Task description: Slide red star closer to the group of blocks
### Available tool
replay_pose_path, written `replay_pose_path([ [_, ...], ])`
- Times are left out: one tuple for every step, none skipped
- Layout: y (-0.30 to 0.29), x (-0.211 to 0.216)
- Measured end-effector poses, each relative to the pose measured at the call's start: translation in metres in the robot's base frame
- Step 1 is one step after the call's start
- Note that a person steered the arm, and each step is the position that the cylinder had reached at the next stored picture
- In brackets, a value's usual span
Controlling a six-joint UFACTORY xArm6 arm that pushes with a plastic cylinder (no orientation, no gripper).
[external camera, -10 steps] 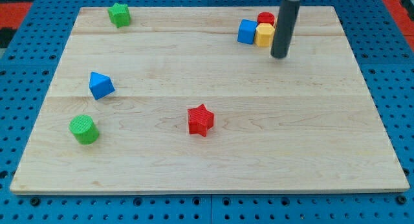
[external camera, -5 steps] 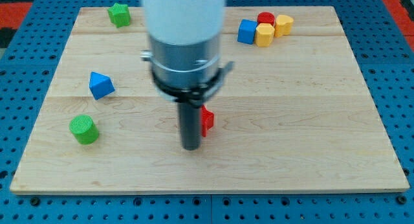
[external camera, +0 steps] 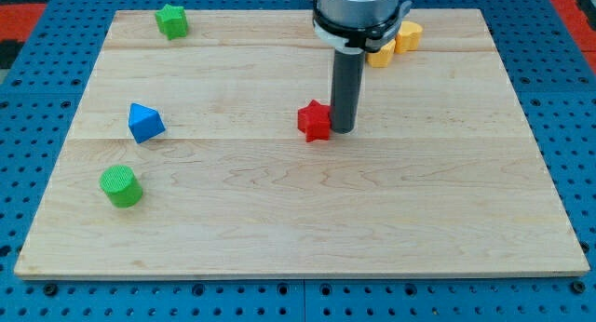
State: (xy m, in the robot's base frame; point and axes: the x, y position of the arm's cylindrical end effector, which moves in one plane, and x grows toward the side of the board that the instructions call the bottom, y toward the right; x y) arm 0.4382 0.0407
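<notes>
camera view: red star (external camera: 315, 121) touching my tip (external camera: 342, 129).

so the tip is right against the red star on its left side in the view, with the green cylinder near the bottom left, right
Not quite. In the camera view my tip sits against the red star on its right side, not its left. The green cylinder is indeed near the view's bottom left.
</notes>
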Motion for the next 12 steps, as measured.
replay_pose_path([
  [-0.005, 0.022],
  [-0.045, 0.025],
  [-0.053, -0.003],
  [-0.029, -0.019],
  [-0.013, -0.034],
  [-0.006, -0.058],
  [0.001, -0.082],
  [0.011, -0.092],
  [0.015, -0.095],
  [0.026, -0.095],
  [0.047, -0.095],
  [0.074, -0.095],
])
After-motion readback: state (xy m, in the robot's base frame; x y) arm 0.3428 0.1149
